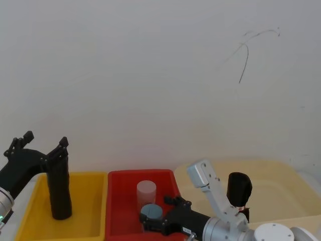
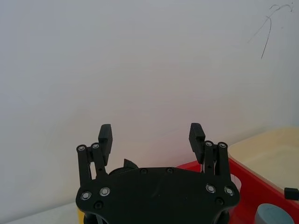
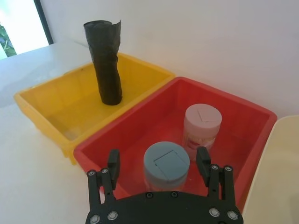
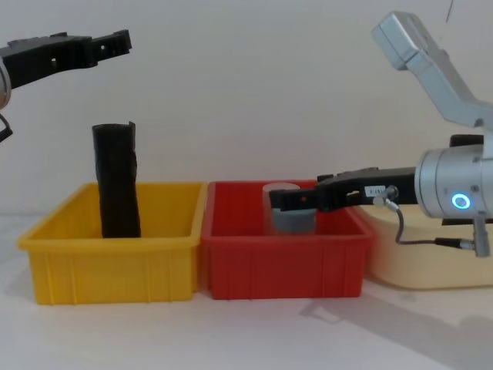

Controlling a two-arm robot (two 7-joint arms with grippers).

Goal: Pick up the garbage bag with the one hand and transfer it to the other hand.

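**Handover task, pick not yet begun.** The garbage bag, a plain black roll, stands upright in the yellow bin at the robot's left. Its long axis is vertical and its lower part is clear of the right forearm. To the right of that bin come 2 more. The red bin holds a pink-lidded jar and a blue-lidded jar. The cream bin is at the far right.

The left gripper, on the arm with the green light, hangs above the yellow bin. It is clear of the plain roll's top, its fingers spread wide and holding nothing.

The right gripper, with the white sticker, reaches leftward over the red bin. Its fingers are apart and empty, at about the height of the jar lids.

**Governing relation:** the roll stands close below the left gripper, in the yellow bin, and the right arm is farther away. A pick by the left gripper would probably call for only a short reach, followed by a sideways grasp on the upright roll.
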